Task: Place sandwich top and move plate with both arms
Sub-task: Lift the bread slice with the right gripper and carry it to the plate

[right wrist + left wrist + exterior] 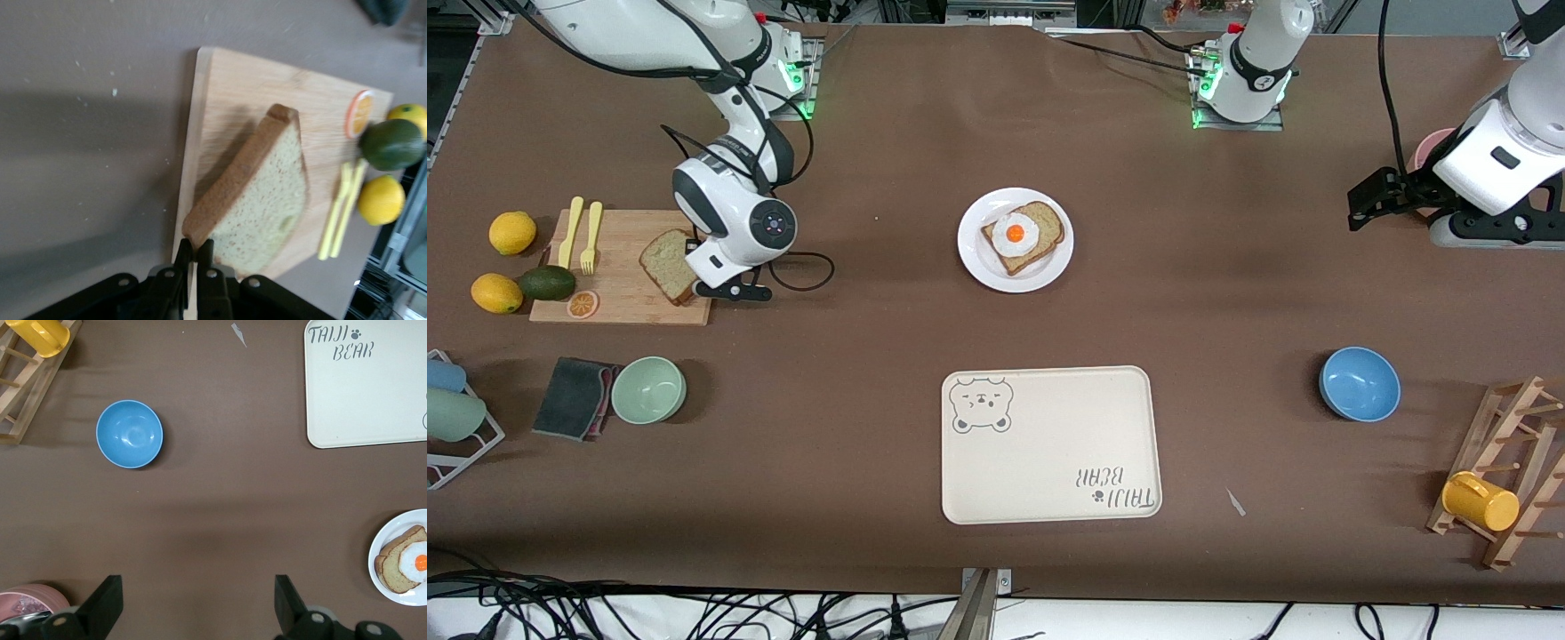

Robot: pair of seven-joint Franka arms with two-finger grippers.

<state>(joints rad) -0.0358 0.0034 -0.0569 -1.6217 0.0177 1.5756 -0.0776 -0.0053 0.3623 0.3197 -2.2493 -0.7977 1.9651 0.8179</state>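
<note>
On the brown surface [1227, 293], the cutting board [618, 267] at the right arm's end carries the sandwich top [667, 265], tilted up on edge and pinched at its crust by the shut right pincer [195, 257]. The plate [971, 258] with the egg-topped slice [1024, 236] lies mid-surface, farther from the front camera than the bear tray [1049, 444]. The pick-up step is judged in hand, so lifting and carrying the slice over the plate is called for next, while the left pincer [197, 603] waits wide open over bare surface.

Front cam: high, faces the bases. Left wrist cam: looks down, shares plate [1015, 240] [400, 560] (right wrist: close on board [267, 153]).
</note>
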